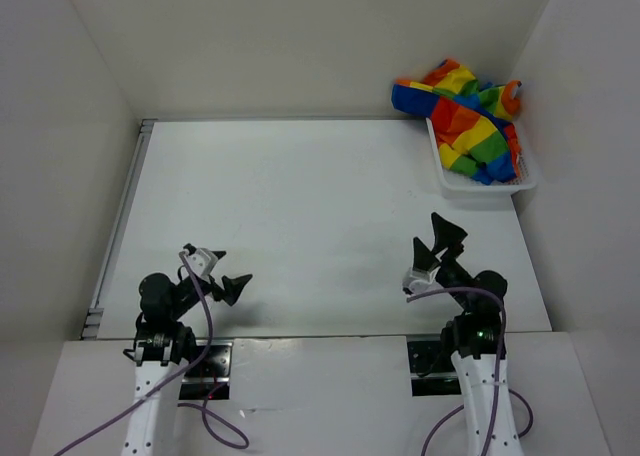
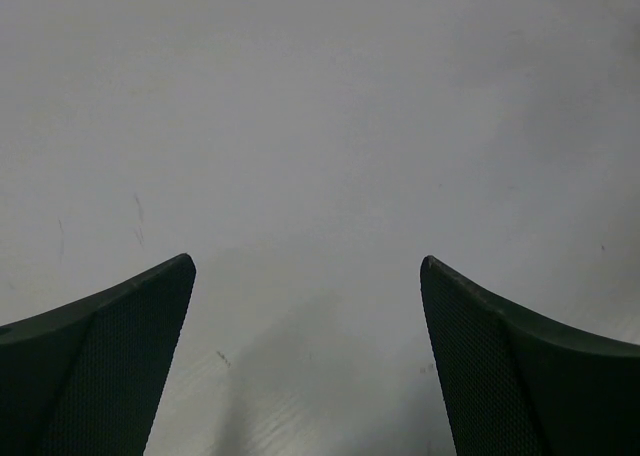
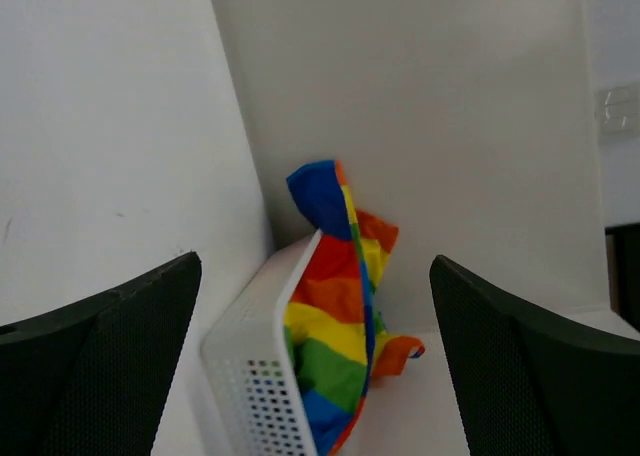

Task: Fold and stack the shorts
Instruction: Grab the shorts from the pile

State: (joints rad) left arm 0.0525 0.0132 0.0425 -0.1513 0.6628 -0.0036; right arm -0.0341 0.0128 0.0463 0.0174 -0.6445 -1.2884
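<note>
**Black jaws spread, nothing held: first pick not yet begun**

Step judged: one pair is to be fetched from the pile for folding.
- The right gripper should be used, since it is the nearer one. Its jaws are wide apart and empty.
- The bare table between the arms and the load should be kept free as the folding area.
- The white mesh basket sits in the far right corner, close to the side wall. The light plastic is likely to be dragged, so the pull should go up and inward, not sideways.
- The shorts are heaped in the basket and spill over its far rim. How many pairs there are cannot be told. A top fold should be pinched, with the waistband preferred if it can be found, so that a single layer is lifted clear.

Pose:
- The left gripper is held low at the near left, pointed at bare tabletop. Its jaws are fully spread and empty.
- The right gripper is raised at the near right and aimed at the basket, well apart from it.
</note>
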